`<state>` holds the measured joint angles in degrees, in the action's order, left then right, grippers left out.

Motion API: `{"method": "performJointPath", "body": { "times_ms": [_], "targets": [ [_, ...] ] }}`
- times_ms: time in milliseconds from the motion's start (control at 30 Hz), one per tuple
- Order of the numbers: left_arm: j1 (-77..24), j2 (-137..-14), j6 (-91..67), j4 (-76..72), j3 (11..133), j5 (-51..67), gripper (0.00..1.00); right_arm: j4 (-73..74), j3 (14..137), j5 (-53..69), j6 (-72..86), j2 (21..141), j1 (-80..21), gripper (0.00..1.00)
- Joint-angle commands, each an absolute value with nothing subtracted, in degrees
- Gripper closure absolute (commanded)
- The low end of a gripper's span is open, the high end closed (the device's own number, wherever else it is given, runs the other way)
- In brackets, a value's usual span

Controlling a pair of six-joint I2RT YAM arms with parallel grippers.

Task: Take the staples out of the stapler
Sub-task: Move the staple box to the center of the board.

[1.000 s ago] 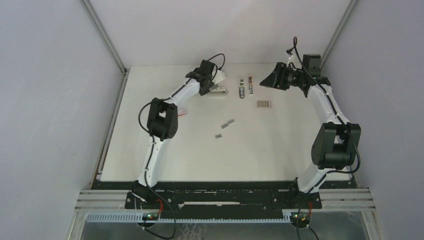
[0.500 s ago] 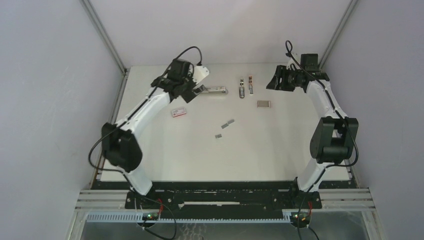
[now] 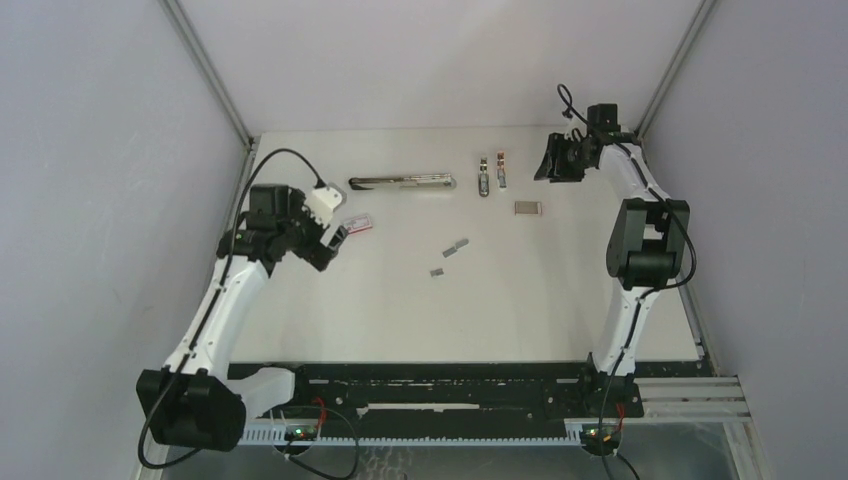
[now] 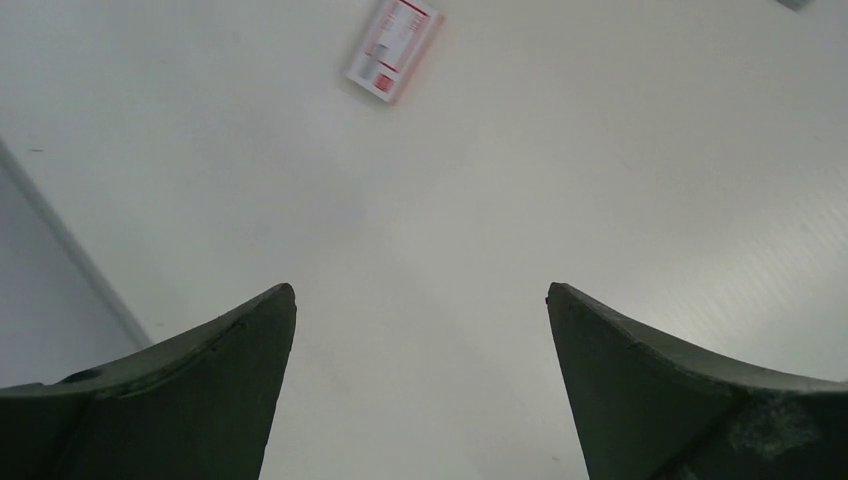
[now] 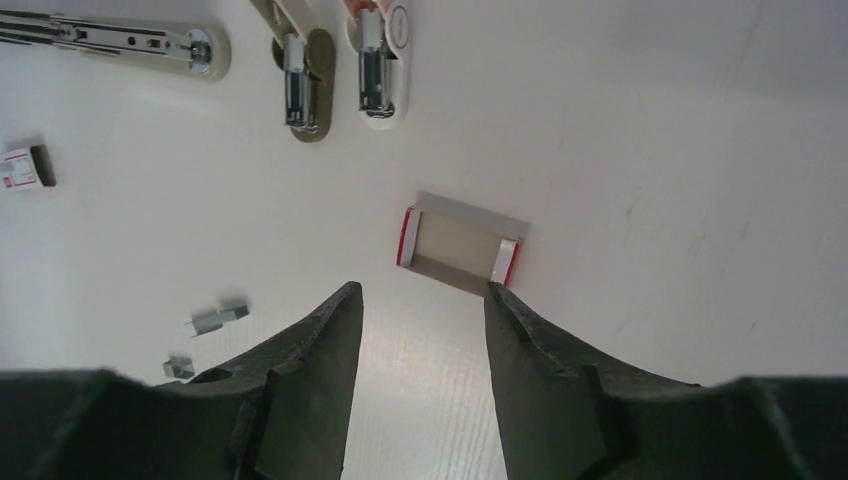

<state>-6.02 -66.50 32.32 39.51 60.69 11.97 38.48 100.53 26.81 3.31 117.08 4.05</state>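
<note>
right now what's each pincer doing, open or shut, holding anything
Left pincer: open, holding nothing.
Right pincer: open, holding nothing.

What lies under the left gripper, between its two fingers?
Between the open fingers of the left gripper, only bare white table shows. The pink-and-white box lies farther ahead, not under it. What is beneath the fingers themselves is covered.
</note>
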Motion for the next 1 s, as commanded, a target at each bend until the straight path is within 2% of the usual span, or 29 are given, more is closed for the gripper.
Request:
{"method": "performJointPath", "body": {
  "times_ms": [0,167,267,700,967],
  "targets": [
    [-4.9,-61.7,30.9,34.8,51.7,22.0,0.0,40.6,105.1,25.1,1.8,120.3,4.3,0.53],
    [-4.3,-58.6,29.4,31.4,48.0,20.6,0.0,41.5,107.2,23.7,1.0,123.2,4.4,0.55],
    [-4.2,-58.2,29.3,31.0,47.1,23.7,0.0,42.2,108.4,23.2,0.9,125.0,4.4,0.57],
    [-4.2,-59.6,29.6,30.3,46.2,24.4,0.0,44.7,109.8,22.5,0.0,128.6,4.7,0.62],
    [-4.2,-59.8,29.8,30.2,46.1,24.7,0.0,45.9,110.9,22.1,-0.3,130.6,4.6,0.68]
  ]
}}
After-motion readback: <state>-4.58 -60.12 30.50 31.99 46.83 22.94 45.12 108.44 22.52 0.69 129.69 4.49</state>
